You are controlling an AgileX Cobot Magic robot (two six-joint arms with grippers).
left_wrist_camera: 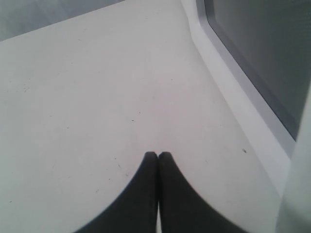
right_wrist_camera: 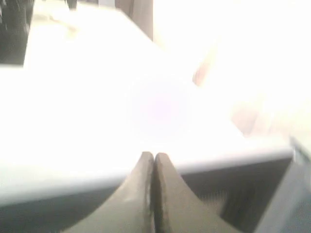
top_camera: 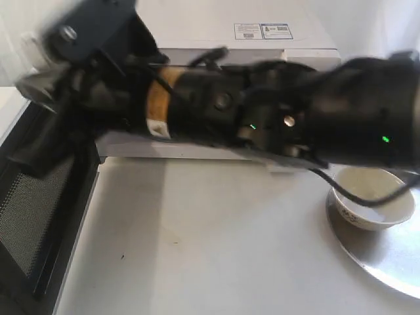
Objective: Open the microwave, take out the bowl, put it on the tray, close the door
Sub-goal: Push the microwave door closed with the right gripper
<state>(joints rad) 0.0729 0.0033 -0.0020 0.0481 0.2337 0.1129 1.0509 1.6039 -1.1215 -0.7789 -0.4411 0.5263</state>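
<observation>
Blurred arm [top_camera: 275, 111] hides microwave [top_camera: 216, 26] front; tray [top_camera: 387, 259] cut off; door [top_camera: 29, 216] apparently open.

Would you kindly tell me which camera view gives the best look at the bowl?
The exterior view: the bowl sits in plain sight on the tray, its rim and patterned side both visible. The left wrist view and the overexposed right wrist view show nothing of it.

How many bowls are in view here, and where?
1. The bowl sits on the tray, at the exterior view's right. The right arm covers the front of the microwave, so another could be hidden inside.
</observation>
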